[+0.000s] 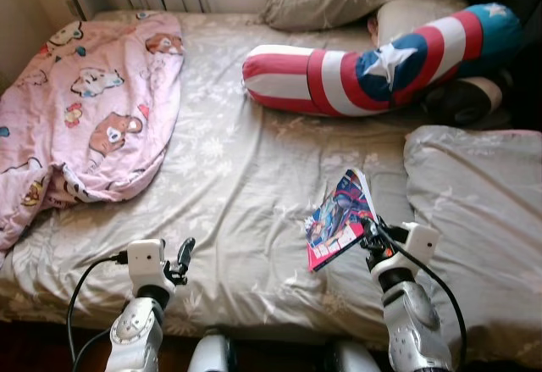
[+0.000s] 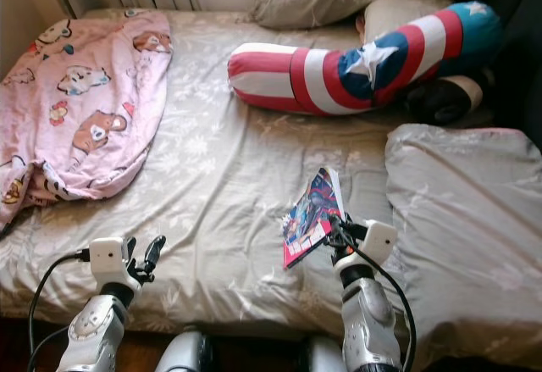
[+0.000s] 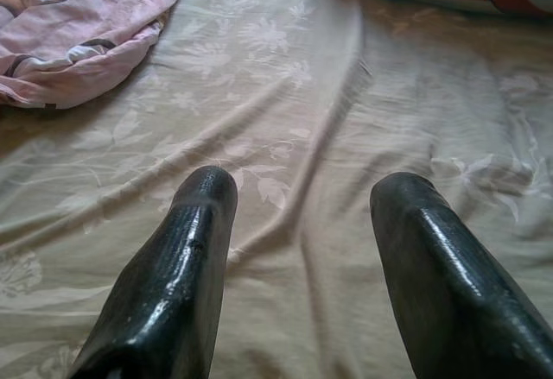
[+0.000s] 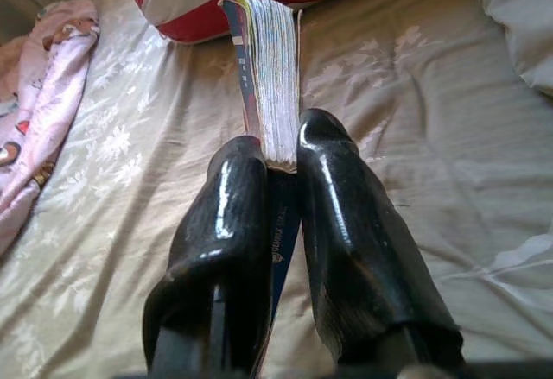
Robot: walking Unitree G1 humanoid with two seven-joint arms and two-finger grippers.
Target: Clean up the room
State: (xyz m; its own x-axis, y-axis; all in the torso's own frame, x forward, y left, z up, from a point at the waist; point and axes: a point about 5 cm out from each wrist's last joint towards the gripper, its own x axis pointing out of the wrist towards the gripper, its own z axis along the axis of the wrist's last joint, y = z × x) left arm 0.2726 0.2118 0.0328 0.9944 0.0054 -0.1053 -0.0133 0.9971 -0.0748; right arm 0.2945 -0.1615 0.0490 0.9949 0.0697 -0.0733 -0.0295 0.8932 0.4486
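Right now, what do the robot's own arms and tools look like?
Both arms are silver metal with rounded joint housings. Each wrist carries a boxy white block, and a black cable loops from it back along the arm. The left tool and the right tool each have two long, glossy black fingers with rounded tips and a faintly ribbed surface.

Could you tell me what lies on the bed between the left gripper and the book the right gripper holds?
Only bare, wrinkled sheet lies between the left gripper and the book, as the left eye view shows.
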